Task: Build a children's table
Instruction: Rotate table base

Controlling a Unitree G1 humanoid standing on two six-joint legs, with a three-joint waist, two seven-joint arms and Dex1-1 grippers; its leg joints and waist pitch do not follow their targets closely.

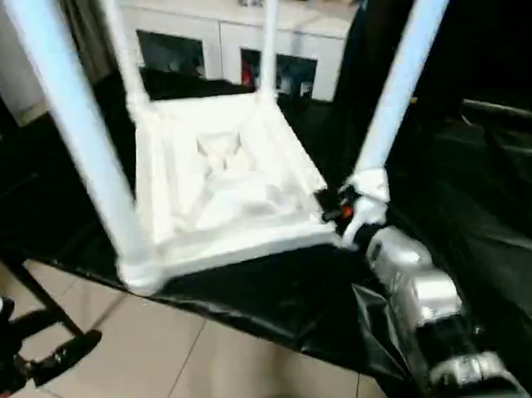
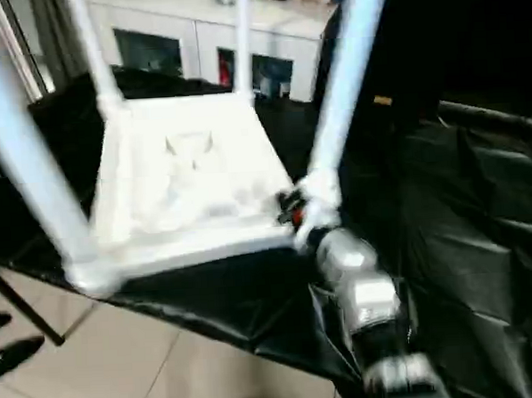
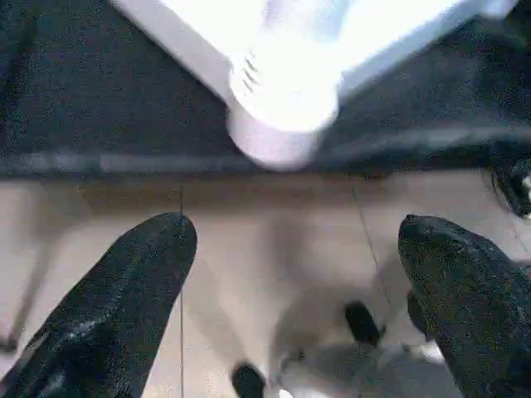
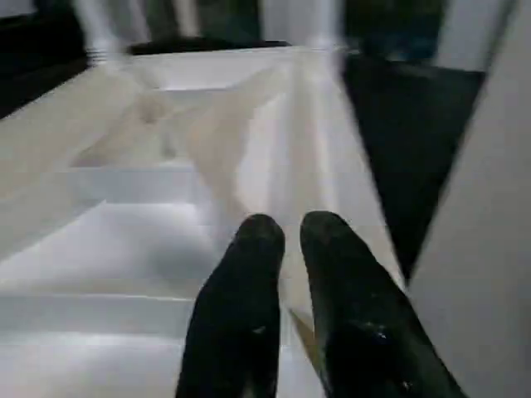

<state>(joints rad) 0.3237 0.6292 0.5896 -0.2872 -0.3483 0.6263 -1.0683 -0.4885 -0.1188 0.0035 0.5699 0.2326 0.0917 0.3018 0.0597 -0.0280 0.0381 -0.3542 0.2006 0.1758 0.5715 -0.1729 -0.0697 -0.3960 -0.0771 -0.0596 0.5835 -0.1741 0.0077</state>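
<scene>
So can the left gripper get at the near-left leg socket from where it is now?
Probably yes. The left gripper is open and faces the corner socket of the children's table, which overhangs the black-draped table edge with nothing between.

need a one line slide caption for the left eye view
Upside-down white children's table on the black-draped table, all four legs up, right gripper at its near corner.
</scene>
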